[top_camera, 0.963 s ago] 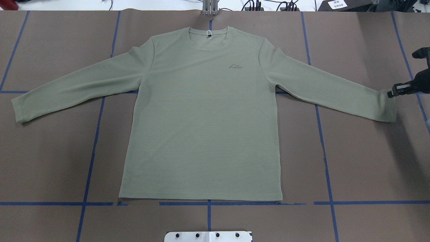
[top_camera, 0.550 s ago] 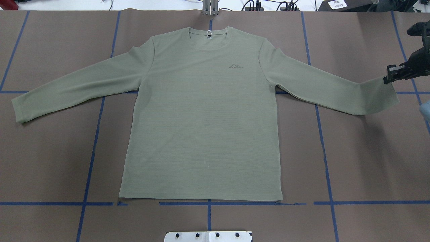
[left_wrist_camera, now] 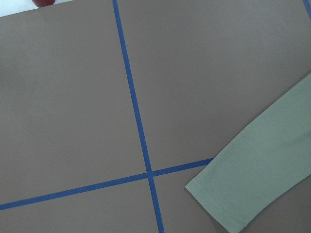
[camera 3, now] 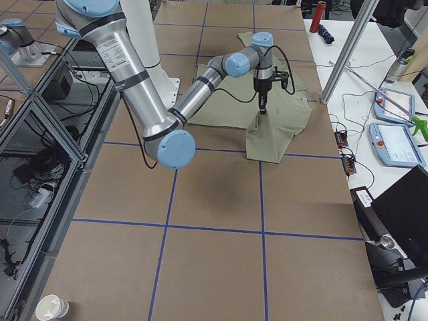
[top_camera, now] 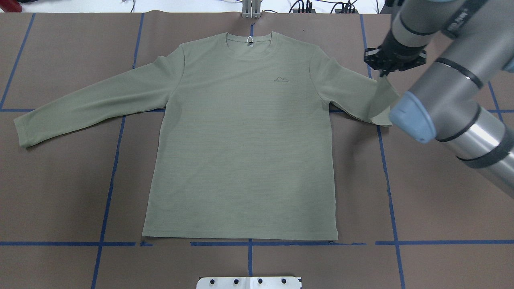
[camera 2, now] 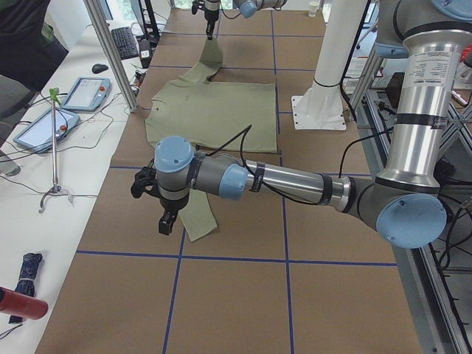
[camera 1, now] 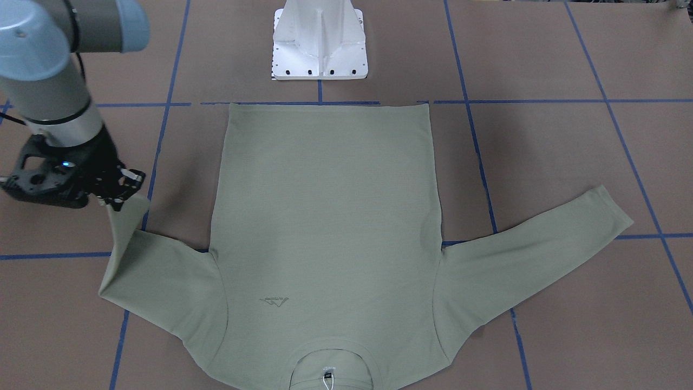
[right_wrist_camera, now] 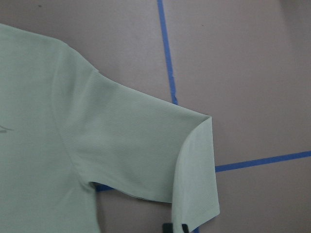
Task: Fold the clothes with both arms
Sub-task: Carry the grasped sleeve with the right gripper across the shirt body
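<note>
The pale sage-green shirt lies flat, face up, with its collar at the far edge and its logo on the chest. My right gripper is shut on the right sleeve's cuff and holds it lifted near the shoulder. That sleeve is doubled back on itself, as the right wrist view also shows. The left sleeve lies straight. My left gripper hovers beside that sleeve's cuff. I cannot tell whether it is open.
The white pedestal base stands at the near edge, behind the hem. Blue tape lines grid the brown table. Tablets and cables lie on a side bench. A paper cup stands at the table's right end.
My right gripper has lifted the right cuff and carried it from the table's far right toward the shirt's shoulder. The sleeve now folds over itself. The rest of the shirt has not moved.
</note>
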